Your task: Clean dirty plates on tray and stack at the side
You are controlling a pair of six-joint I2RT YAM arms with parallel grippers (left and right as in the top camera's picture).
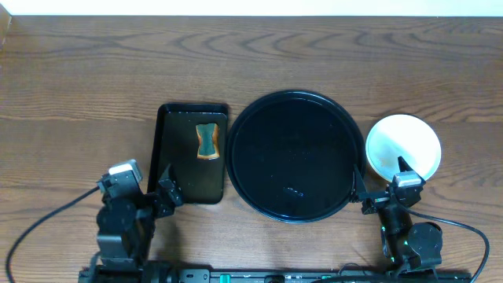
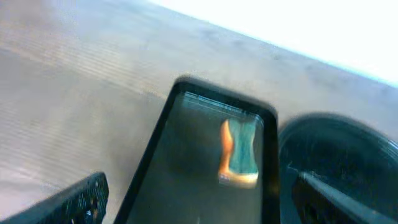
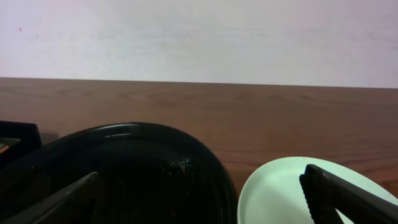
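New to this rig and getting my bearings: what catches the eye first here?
The large round black tray sits bare at the centre of the wooden table. Just right of it a pale plate rests on the wood; left of it a smaller rectangular tray holds an orange-and-green sponge.

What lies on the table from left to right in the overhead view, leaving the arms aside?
rectangular black tray, with an orange-and-green sponge lying in its right half → round black tray, with nothing on it → pale plate on the wood beside the round tray
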